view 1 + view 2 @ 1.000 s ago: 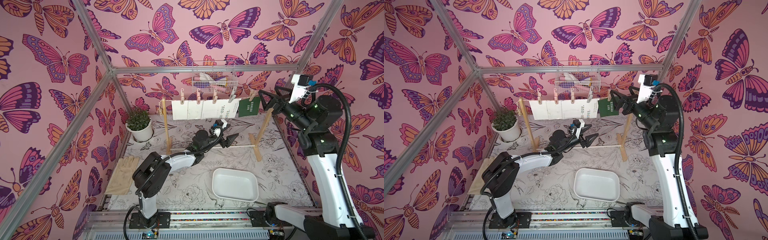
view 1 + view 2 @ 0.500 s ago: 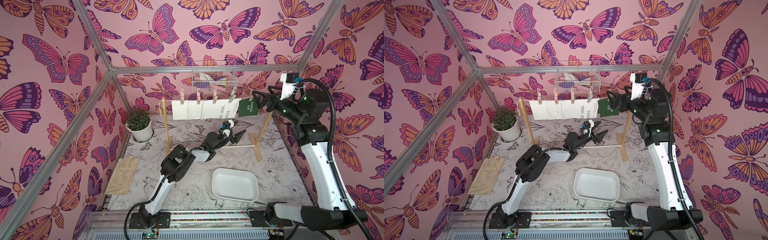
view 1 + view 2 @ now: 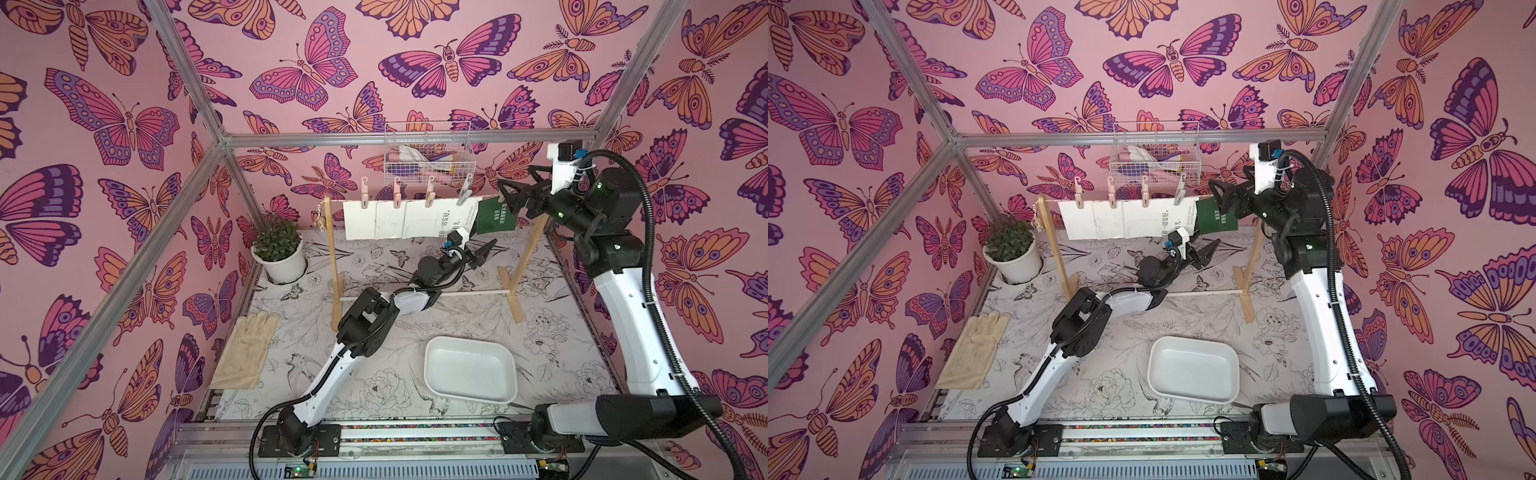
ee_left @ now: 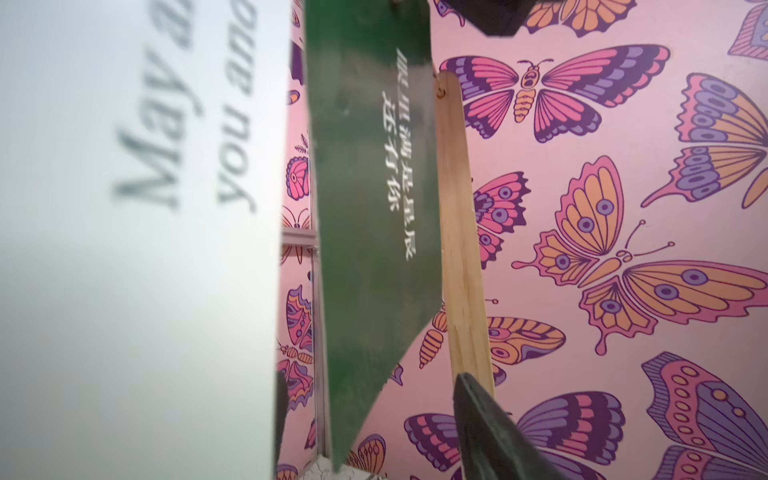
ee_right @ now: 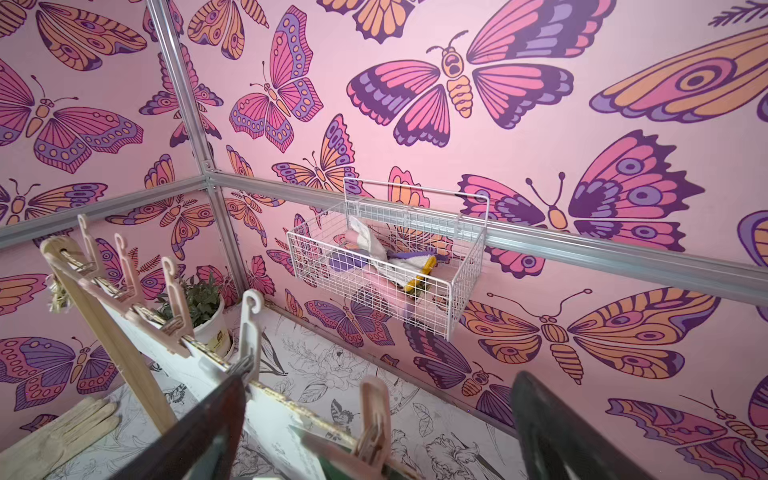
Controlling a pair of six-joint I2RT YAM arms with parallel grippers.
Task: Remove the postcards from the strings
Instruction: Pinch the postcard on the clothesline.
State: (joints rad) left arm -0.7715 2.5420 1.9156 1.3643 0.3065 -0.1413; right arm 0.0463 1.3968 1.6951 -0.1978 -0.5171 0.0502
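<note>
Five postcards (image 3: 390,220) hang in row from string (image 3: 337,202) across top of wooden rack (image 3: 524,262), held by clothespins (image 3: 397,193). At right end, green postcard (image 3: 493,216) hangs tilted. Left gripper (image 3: 481,249) sits below it, jaws parted, card's lower corner between them, not clamped. Right gripper (image 3: 514,176) spread wide above string, straddling pink clothespin (image 5: 374,419) on green postcard.

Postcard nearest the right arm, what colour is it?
Dark green postcard, white writing; clearest in left wrist view.
</note>
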